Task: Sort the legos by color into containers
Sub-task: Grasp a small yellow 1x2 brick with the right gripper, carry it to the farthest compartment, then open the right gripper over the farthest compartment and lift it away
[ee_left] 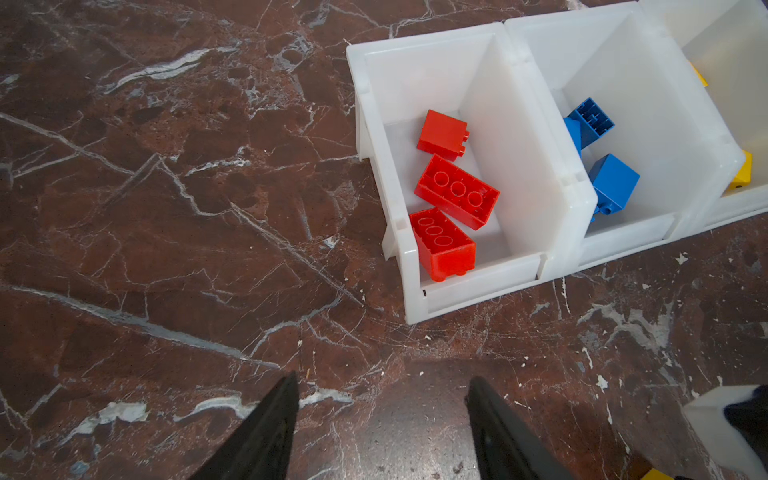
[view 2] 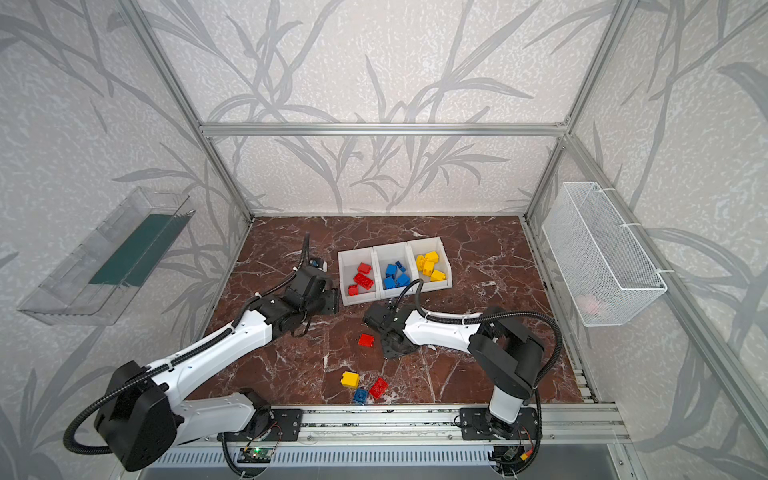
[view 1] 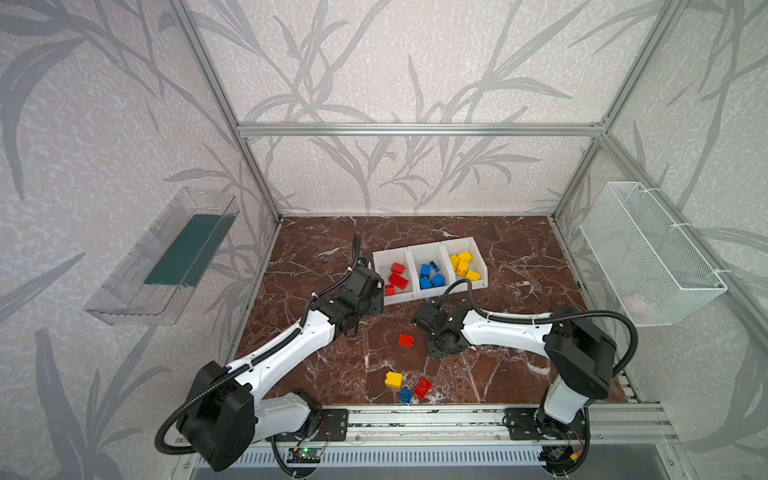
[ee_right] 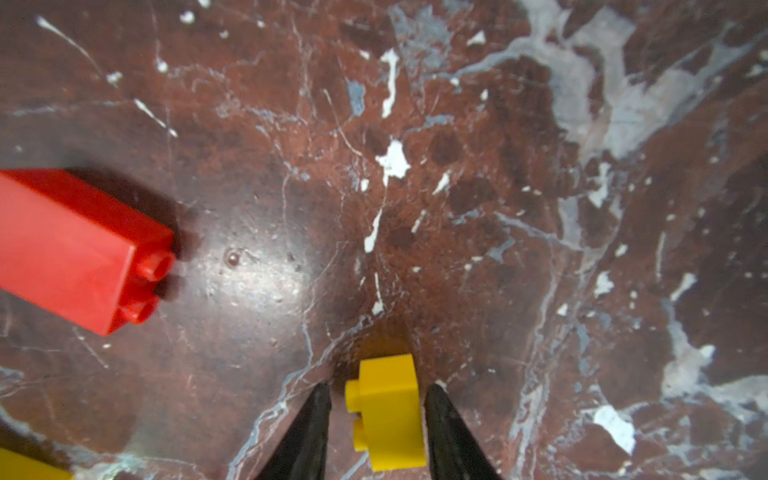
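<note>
Most bricks sorted, five still out.
White plastic bins (view 1: 390,255) at 12 o'clock hold red bricks (view 1: 398,280), blue bricks (view 1: 426,282), yellow bricks (view 1: 462,266), one colour each. Mid-table, my right gripper (ee_right: 378,385) has jaws either side of a small yellow plastic brick (ee_right: 390,411); I cannot tell if they squeeze. My left gripper (ee_left: 383,376): jaws apart, empty. Four loose bricks (view 1: 393,379) wait toward 6 o'clock.

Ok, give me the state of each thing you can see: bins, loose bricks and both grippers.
Left gripper: open, empty.
Right gripper: jaws flank a small yellow plastic brick; grip unclear.
White plastic bin, leftmost: three red bricks inside.
White middle bin: blue bricks only.
White rightmost bin: yellow bricks only.
Red plastic brick beside right gripper: loose, on its side.
Yellow brick, red brick, blue brick at the table's front: loose, unsorted.
</note>
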